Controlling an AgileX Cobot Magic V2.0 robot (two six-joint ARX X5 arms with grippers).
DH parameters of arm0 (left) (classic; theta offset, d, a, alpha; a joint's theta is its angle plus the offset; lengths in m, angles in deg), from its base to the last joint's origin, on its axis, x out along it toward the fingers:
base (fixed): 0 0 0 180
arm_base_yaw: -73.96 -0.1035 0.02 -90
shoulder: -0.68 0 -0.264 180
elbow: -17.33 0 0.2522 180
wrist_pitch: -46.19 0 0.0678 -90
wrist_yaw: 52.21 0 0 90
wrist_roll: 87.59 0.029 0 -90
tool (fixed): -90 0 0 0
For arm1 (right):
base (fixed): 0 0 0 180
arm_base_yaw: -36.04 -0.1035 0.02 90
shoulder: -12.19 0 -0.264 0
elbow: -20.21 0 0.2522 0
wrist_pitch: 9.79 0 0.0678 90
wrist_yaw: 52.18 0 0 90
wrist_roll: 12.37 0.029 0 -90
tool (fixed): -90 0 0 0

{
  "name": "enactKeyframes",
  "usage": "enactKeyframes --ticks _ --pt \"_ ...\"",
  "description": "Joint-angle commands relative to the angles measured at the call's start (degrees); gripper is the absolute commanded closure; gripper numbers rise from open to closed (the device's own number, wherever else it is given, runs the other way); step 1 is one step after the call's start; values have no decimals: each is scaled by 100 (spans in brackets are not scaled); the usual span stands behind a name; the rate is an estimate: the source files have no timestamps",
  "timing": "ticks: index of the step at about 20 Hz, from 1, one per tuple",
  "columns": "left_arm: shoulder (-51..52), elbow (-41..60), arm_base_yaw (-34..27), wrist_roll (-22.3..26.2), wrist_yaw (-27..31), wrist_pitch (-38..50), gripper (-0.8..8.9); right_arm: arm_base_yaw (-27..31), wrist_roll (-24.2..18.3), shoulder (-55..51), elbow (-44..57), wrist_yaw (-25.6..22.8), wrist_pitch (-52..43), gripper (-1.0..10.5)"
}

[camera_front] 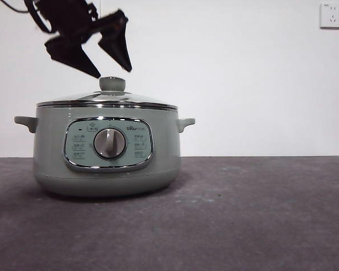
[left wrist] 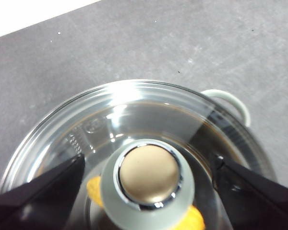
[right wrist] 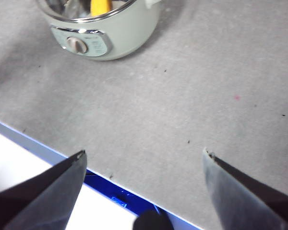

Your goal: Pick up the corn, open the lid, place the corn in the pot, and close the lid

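Above the pot [camera_front: 106, 149], my left gripper [camera_front: 104, 56] hangs spread over the knob of the lid [left wrist: 134, 124], which sits seated on the rim. Corn [left wrist: 189, 221] lies inside, under the glass. My right gripper [right wrist: 144, 158], jaws apart and empty, waits well apart from the pot.

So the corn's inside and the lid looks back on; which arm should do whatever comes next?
The left. Its gripper hangs open right above the lid knob, with the corn visible through the glass. The right gripper sits open at the table's edge, away from the pot.

The corn [left wrist: 194, 221] shows only as yellow bits behind the lid's knob [left wrist: 149, 184].
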Motion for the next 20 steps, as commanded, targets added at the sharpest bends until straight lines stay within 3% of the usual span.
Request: enactKeyframes --ticks 1,12,16,20 --pt "4 -457 7 39 -28 -833 369 -4 -90 -11 46 -42 160 541" --pt "2218 -815 13 -50 -339 -3814 374 -4 -586 -2 46 -245 160 540" --pt "2817 -815 13 -50 -964 -4653 374 -4 -706 0 46 -225 160 540" --pt "3169 -815 13 -44 -1556 -4848 374 -4 -868 46 46 -168 160 541"
